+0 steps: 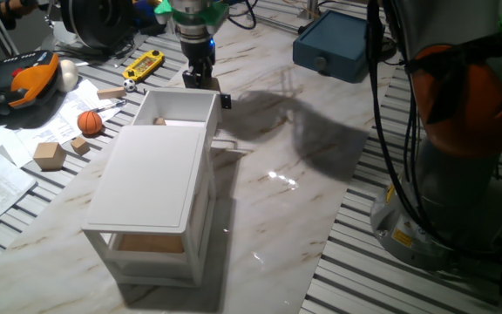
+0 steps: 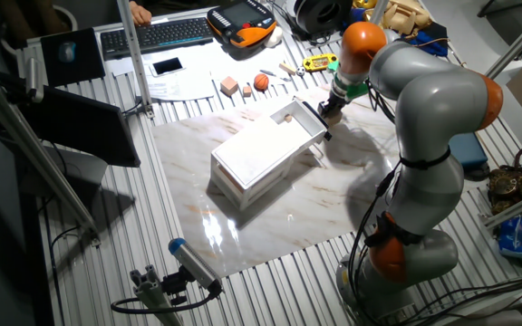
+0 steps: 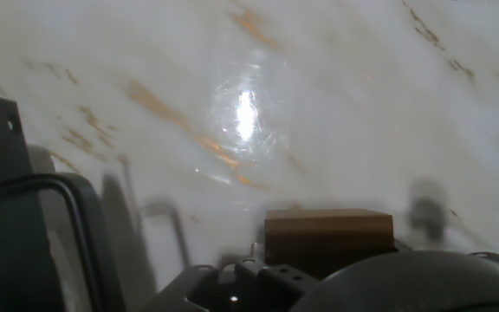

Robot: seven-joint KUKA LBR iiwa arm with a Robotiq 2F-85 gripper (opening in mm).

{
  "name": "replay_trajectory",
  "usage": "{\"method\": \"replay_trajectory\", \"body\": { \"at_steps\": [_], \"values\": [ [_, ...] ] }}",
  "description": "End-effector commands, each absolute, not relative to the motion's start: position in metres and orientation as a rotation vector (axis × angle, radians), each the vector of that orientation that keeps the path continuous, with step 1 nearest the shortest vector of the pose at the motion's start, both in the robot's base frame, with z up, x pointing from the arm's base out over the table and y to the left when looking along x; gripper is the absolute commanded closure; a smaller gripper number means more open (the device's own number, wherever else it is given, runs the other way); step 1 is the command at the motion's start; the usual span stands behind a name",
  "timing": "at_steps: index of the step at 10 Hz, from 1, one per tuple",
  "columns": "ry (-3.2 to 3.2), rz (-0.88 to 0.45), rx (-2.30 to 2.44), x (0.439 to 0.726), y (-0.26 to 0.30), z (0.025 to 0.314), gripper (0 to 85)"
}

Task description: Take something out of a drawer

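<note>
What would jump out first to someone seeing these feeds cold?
The small white cabinet in the middle of the marble table, its top drawer pulled open toward the arm. Just past the drawer's open end the gripper sits low over the table, and the hand view shows a wooden block at the fingers over bare marble. To the side lies loose clutter, including an orange ball and small wooden cubes.
</note>
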State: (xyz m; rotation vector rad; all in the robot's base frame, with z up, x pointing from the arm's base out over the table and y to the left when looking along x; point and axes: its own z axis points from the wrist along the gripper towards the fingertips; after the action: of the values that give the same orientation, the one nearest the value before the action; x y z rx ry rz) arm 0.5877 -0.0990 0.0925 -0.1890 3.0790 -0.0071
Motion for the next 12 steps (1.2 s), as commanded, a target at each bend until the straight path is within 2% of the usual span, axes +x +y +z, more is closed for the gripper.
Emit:
{"method": "replay_trajectory", "body": {
  "at_steps": [1,12],
  "values": [
    [3.08,0.002,-0.183,0.588,-0.098,0.089,85.0],
    [3.043,0.004,-0.171,0.588,-0.094,0.067,85.0]
  ]
}}
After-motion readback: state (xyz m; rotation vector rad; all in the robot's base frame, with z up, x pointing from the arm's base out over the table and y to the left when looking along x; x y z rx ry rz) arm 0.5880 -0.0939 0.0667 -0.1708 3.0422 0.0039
